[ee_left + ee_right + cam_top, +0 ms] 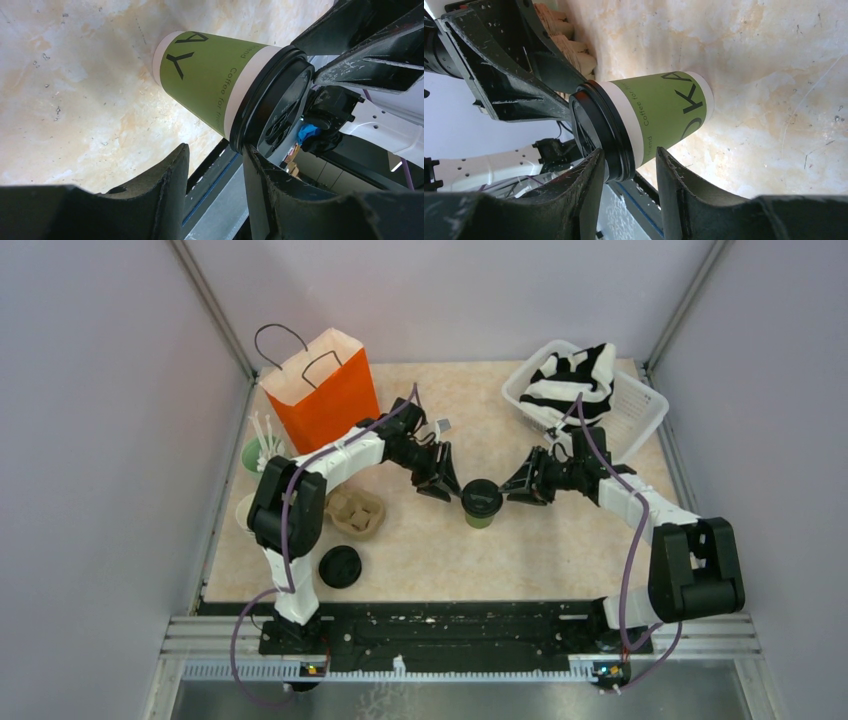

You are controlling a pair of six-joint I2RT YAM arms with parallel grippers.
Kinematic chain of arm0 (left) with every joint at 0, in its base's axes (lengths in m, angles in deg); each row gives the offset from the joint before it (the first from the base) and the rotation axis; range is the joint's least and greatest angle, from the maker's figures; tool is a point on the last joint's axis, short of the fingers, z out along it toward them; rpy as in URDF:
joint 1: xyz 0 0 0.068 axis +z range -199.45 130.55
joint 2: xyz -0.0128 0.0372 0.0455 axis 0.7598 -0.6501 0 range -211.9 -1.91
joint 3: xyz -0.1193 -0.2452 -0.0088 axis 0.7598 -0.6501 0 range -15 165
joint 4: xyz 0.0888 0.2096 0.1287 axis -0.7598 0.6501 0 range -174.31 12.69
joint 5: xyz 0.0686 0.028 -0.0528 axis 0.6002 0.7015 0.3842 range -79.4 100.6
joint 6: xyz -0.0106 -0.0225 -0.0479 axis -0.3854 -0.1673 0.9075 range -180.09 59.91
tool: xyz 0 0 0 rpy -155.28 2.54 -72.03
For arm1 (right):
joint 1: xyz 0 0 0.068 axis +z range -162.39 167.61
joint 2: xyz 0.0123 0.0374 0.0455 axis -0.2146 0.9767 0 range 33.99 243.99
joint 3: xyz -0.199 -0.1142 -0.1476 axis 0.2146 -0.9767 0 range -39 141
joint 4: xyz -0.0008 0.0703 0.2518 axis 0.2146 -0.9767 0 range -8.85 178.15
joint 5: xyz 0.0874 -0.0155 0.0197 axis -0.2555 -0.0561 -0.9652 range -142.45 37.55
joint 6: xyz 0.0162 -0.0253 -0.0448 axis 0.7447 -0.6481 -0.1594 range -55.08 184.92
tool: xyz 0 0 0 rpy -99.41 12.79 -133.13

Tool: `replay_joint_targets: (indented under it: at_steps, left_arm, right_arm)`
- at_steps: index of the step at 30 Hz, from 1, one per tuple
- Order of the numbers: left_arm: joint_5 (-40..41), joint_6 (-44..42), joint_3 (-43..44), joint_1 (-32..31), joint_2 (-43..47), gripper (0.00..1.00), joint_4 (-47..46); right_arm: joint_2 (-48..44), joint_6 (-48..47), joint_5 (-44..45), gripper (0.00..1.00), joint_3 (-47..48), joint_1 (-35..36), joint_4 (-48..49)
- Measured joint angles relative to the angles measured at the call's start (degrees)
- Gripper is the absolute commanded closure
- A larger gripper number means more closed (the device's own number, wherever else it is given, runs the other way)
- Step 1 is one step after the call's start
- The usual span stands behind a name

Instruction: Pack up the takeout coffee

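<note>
Takeout coffee stands upright mid-desk, lid on, with a hand on either side of it at lid height.

Risks as I see them:
- Both hands converge on one small cup. Left hand and right hand sit nearly tip to tip across it, so a finger clash looks likely if both close in.
- Right hand straddles the black lid at the rim, not the cup wall. A pinch there could pop the lid, or lift the lid and leave the cup behind.
- A one-sided push that high on a narrow-based cup would tip it and spill.
- Left hand isn't around the cup: the lid rim sits just off one fingertip. Closing from there nudges rather than grabs.
- Orange paper bag is well apart, behind the left arm, so the carry has to clear that arm.

Pose: both arms reach in toward desk centre, forearms angled inward, wrists pitched down, fingers aimed at the cup from opposite sides.
- Left hand: half-wide, holding nothing.
- Right hand: mid-width, one finger at the lid, a gap showing on the other side. Not a firm hold as far as I can judge.
</note>
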Motion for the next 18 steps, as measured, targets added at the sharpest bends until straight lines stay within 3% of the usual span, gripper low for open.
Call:
replay_joint_targets:
  at_steps: [18]
  left_arm:
    - [0.15, 0.04, 1.49, -0.33, -1.49, 0.61, 1.77]
  right_arm:
    - [0.02, 2.97, -0.52, 0.57, -4.15, -0.33, 7.19]
